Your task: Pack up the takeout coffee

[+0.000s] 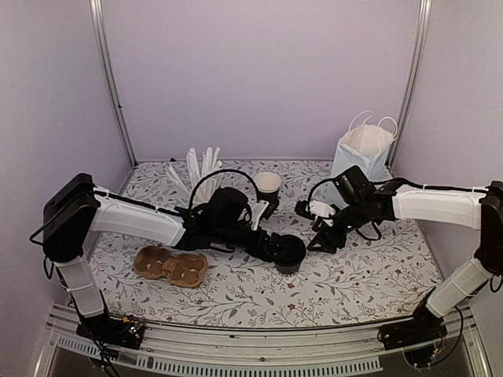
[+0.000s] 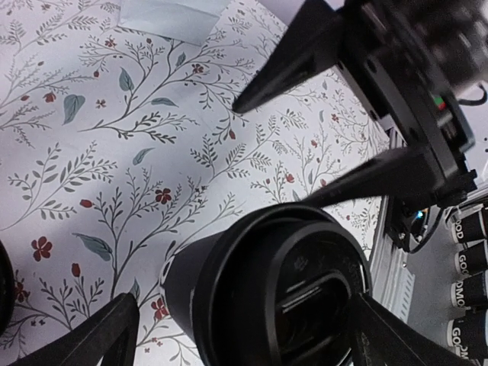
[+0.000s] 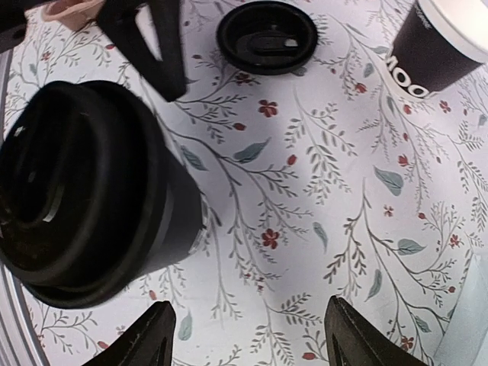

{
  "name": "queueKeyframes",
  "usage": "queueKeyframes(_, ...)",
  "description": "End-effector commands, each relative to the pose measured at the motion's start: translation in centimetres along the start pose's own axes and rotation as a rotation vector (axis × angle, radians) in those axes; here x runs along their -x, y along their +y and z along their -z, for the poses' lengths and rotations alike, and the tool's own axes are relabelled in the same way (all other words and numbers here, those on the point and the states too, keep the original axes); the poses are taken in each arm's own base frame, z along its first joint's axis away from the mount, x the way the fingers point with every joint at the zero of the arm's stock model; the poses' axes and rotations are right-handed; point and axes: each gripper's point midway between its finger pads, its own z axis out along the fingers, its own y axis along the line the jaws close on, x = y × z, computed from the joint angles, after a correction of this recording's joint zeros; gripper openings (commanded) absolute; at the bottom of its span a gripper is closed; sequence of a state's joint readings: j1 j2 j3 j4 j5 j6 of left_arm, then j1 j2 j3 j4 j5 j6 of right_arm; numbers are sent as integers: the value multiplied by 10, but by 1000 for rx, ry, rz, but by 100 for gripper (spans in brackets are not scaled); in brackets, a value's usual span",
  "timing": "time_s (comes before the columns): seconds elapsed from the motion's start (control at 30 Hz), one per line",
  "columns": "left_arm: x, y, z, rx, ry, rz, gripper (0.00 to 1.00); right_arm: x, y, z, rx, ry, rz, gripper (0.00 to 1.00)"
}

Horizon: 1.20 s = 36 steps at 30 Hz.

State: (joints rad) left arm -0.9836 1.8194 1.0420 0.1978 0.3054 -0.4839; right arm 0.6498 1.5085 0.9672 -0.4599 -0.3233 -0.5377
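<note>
- The lidded black cup [image 1: 289, 254] stands upright near the middle of the table [image 1: 354, 275], somewhat closer to the near edge. A black lid covers its top.
- The left end effector [image 2: 244, 299] reaches in from the left side with its jaws wide apart. The lidded black cup sits between them. Patterned tablecloth shows between the cup wall and the one finger [image 2: 99, 335], so there is no clamp on the cup.
- The right end effector [image 3: 250, 303] is just beside the same cup on its right-hand side. Its jaws are apart, with only bare tablecloth between them.
- The open black cup [image 1: 267, 185], with a pale cream inside and rim, stands upright toward the far edge, about midway along it. It is well apart from both end effectors.
- A flat black lid [image 3: 267, 36] lies loose on the table between the two cups, as the right wrist view shows.
- A pale blue bag [image 1: 360, 157] with white handles stands upright at the far right corner.
- White straws [image 1: 201, 166] fan out by the far edge, left of the middle.
- A brown cardboard cup carrier [image 1: 170, 265] lies flat toward the near left part of the table, its wells empty.
</note>
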Motion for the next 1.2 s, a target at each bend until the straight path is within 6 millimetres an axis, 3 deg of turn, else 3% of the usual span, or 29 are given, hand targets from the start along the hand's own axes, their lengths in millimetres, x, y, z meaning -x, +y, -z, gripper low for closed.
queueKeyframes(0.0, -7, -4, 8, -6, 5, 18, 96, 3, -35, 0, -80, -23, -68, 70)
queueKeyframes(0.2, -10, 3, 14, 30, 1, 29, 98, -6, -29, -3, -51, -22, -92, 69)
queueKeyframes(0.37, -1, 12, 10, 47, -21, 43, 98, -1, -21, 4, -14, -44, -103, 69)
queueKeyframes(0.57, 0, 31, 0, 50, -9, 138, 92, 17, 17, 18, 243, -86, -191, 64)
queueKeyframes(0.8, -3, 25, -6, -15, -7, 170, 85, 5, 44, 15, 506, -37, -388, 57)
queueKeyframes(0.97, -7, 25, -7, -19, -1, 177, 82, 2, 51, 11, 614, -30, -463, 58)
queueKeyframes(1.17, -16, 28, -7, -12, 12, 199, 77, 15, 47, 14, 712, -71, -526, 58)
